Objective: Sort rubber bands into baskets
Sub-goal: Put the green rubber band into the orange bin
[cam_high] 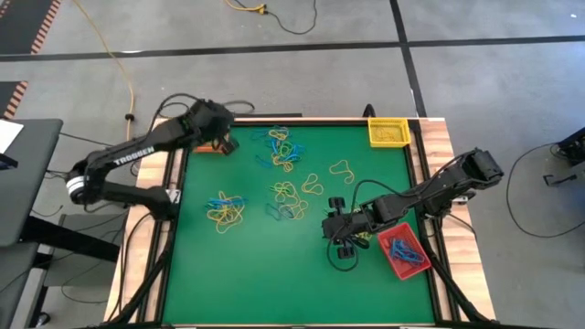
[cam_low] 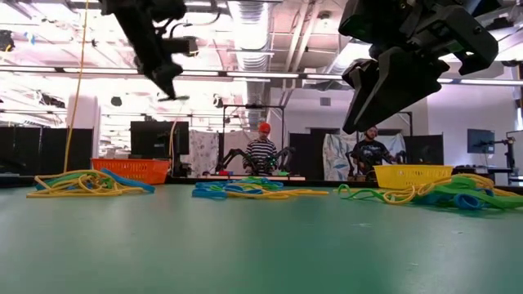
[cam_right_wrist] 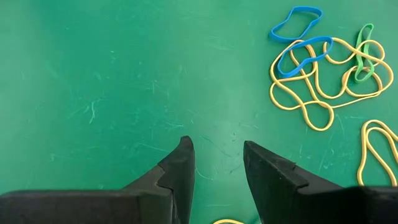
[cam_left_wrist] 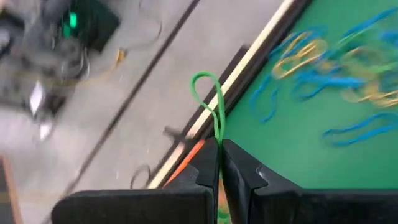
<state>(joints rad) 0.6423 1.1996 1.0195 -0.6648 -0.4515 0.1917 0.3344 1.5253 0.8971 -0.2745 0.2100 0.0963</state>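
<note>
Rubber bands in yellow, blue and green lie in several loose heaps on the green table: one heap near the far edge, another toward the left side, a third near the middle, and two separate yellow loops farther right. The yellow basket sits at the far right corner of the table. The red basket sits on the right edge and holds blue bands. The orange basket stands at the far left corner, mostly covered by the left arm in the high view.

The left pincer hovers over the table's far left edge, above the orange basket, and is clenched on a single green rubber band that loops up from between its fingertips. In the low view this band shows as a thin green sliver at the raised fingertips.

The right pincer hangs above bare green surface just left of the red basket, its fingers parted and holding nothing. Its wrist view shows a cluster of yellow, blue and green loops lying ahead of it, apart from the fingers.

In the room behind the table, two people stand by another workstation.
</note>
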